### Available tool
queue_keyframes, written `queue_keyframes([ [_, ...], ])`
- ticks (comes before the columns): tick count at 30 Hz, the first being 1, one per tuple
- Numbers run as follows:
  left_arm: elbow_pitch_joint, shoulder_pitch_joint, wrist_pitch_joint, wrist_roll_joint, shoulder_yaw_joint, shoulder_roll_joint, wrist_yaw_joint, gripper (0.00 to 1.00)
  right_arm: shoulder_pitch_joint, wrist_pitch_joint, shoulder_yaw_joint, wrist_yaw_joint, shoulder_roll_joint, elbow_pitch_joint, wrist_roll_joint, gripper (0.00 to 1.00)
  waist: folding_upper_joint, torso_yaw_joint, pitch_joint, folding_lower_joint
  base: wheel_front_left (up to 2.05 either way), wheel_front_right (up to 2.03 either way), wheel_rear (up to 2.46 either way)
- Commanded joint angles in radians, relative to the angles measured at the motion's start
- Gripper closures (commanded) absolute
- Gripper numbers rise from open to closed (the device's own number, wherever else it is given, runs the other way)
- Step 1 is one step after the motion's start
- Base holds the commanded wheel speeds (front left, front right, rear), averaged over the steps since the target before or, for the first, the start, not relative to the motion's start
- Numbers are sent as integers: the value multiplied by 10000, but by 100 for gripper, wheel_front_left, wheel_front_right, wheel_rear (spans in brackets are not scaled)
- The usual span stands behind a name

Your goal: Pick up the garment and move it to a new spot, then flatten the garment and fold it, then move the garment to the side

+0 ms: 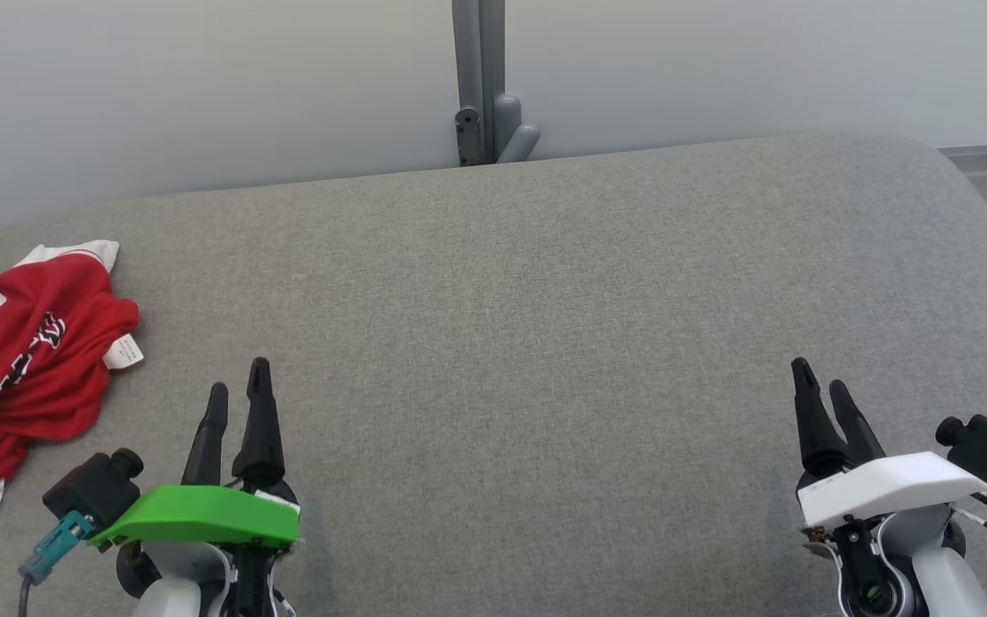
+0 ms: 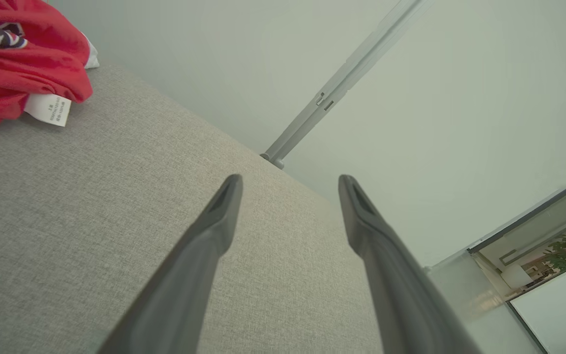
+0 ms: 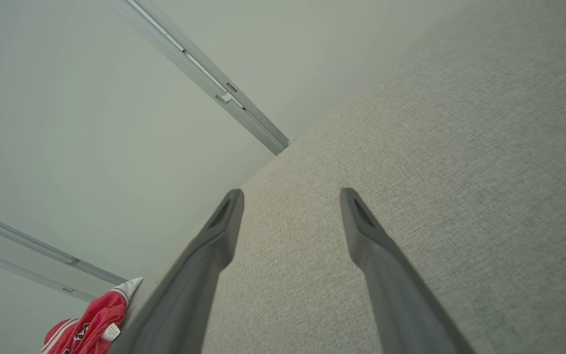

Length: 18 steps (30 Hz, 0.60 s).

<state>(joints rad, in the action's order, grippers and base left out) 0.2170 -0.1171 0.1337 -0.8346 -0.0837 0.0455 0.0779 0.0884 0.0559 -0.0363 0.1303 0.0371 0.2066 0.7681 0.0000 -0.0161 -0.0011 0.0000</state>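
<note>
Red garment [image 1: 26, 360] crumpled at the left edge of the grey pad [image 1: 502, 343].

It is a red top with white stripes and white trim, and dark lettering with white edging shows among the folds. It lies bunched in a loose heap, not spread flat, with its left part cut off by the head view's edge. A white band of trim pokes out at the far end, and another white bit shows at the near left corner. A small white label [image 1: 125, 351] with tiny print, too small to read, sticks out from the heap's right side and lies flat on the pad.
</note>
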Motion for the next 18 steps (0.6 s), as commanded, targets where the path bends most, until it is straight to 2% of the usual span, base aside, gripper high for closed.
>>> queue_keyframes([
  [1, -185, -27, 75, 350, -24, 40, -27, 0, 31, 111, 71, 3, 89, -199, -299, 0, 0, -4, -1, 0, 0, 0, 0],
  [18, -533, 256, 447, 2535, -320, 49, -352, 0, -208, 701, 755, 4, 117, -698, -2403, 0, 0, -63, 10, 0, 0, 0, 0],
])
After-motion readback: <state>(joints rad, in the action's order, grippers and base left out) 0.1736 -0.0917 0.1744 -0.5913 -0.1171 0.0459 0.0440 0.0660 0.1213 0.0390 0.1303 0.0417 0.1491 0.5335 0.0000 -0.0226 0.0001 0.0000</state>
